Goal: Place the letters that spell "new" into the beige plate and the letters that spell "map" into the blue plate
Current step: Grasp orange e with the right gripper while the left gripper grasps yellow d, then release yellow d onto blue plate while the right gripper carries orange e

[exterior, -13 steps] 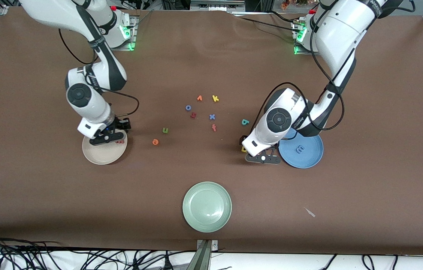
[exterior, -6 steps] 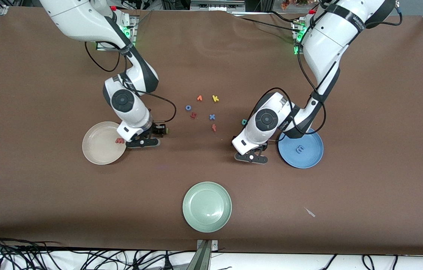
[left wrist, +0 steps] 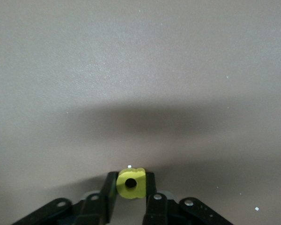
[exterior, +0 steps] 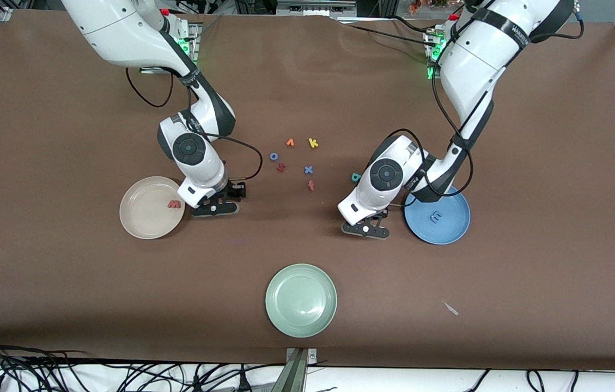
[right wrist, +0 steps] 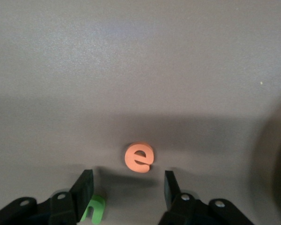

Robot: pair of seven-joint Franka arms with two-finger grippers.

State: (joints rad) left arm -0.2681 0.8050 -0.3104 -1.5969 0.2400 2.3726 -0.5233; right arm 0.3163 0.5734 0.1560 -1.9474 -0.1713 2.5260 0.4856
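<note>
My left gripper (left wrist: pixel 131 181) is shut on the yellow round-bowled letter (left wrist: pixel 131 183), low at the table beside the blue plate (exterior: pixel 451 231). The left gripper (exterior: pixel 365 228) hides that letter in the front view. A blue m (exterior: pixel 436 216) lies in the blue plate. The teal round-bowled letter (exterior: pixel 355 177) lies on the table nearby. My right gripper (right wrist: pixel 129 183) is open low over the table beside the beige plate (exterior: pixel 144 223), which holds the salmon-red w (exterior: pixel 175 204). The orange e (right wrist: pixel 139 158) lies just ahead of its fingertips and the green n (right wrist: pixel 94 207) by one finger. The right gripper (exterior: pixel 214 208) hides both in the front view.
Loose letters lie mid-table: yellow k (exterior: pixel 313 143), orange v (exterior: pixel 290 142), blue o (exterior: pixel 273 156), a red letter (exterior: pixel 281 167), blue x (exterior: pixel 308 170), red-orange f (exterior: pixel 311 185). A pale green plate (exterior: pixel 300 299) sits nearer the front camera.
The left gripper has shut on the yellow letter. The right arm moved off the beige plate, leaving the w in it, and now hangs over the e and n.
</note>
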